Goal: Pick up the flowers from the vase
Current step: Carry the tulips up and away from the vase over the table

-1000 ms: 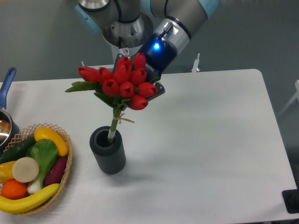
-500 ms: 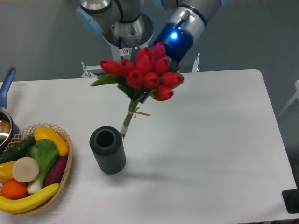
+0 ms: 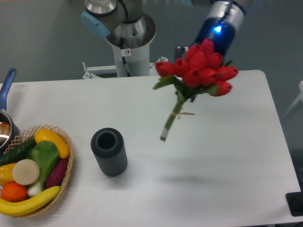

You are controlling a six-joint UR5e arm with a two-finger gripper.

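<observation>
**A:** What has changed since a second ago?

**B:** The flowers (image 3: 199, 71) have come fully out of the vase (image 3: 109, 152). A second ago the stems stood inside it; now the bunch hangs in the air, up and to the right of the vase and well apart from it, stems tilted down-left. The gripper (image 3: 208, 52) sits behind the red buds and carries them, but the buds hide its fingers, so I cannot tell how they stand.

**A:** And the containers?

**B:** The vase stands upright on the table (image 3: 227, 161), its dark mouth showing nothing inside. A wicker basket (image 3: 66, 177) at the left edge holds fruit and vegetables. A pot (image 3: 5, 127) is cut off by the left border.

**A:** Room to move?

**B:** White tabletop stretches right of the vase to the table's right edge.
</observation>
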